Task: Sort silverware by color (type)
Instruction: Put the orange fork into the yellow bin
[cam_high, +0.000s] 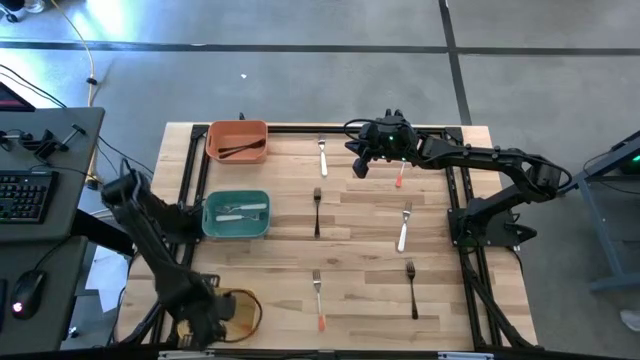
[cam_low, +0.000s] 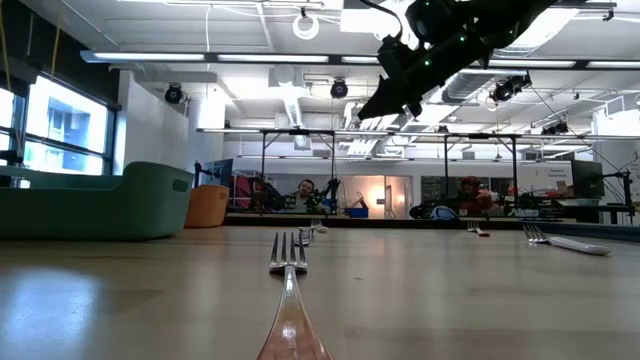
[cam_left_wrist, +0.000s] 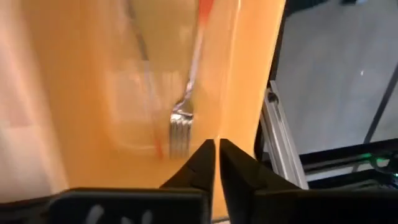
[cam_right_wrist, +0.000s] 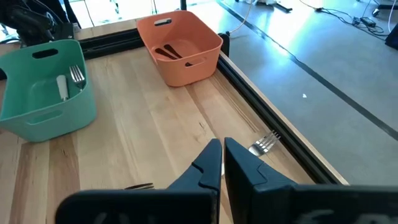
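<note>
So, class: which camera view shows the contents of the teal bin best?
The right wrist view: it looks down into the teal bin, showing a white-handled fork clearly. The high view shows the same bin smaller, its silverware only faintly. The low view shows just its outer wall; the left wrist view misses it.

Even, bright overhead lighting; ceiling fluorescent strips (cam_low: 250, 58) show in the low view, with daylight from a window (cam_low: 55, 135) at its edge. The pale wooden tabletop (cam_high: 360, 245) carries only soft shadows. The nearest silver fork (cam_low: 290, 290) is out of focus. Left wrist view is motion-blurred, tinted orange.
</note>
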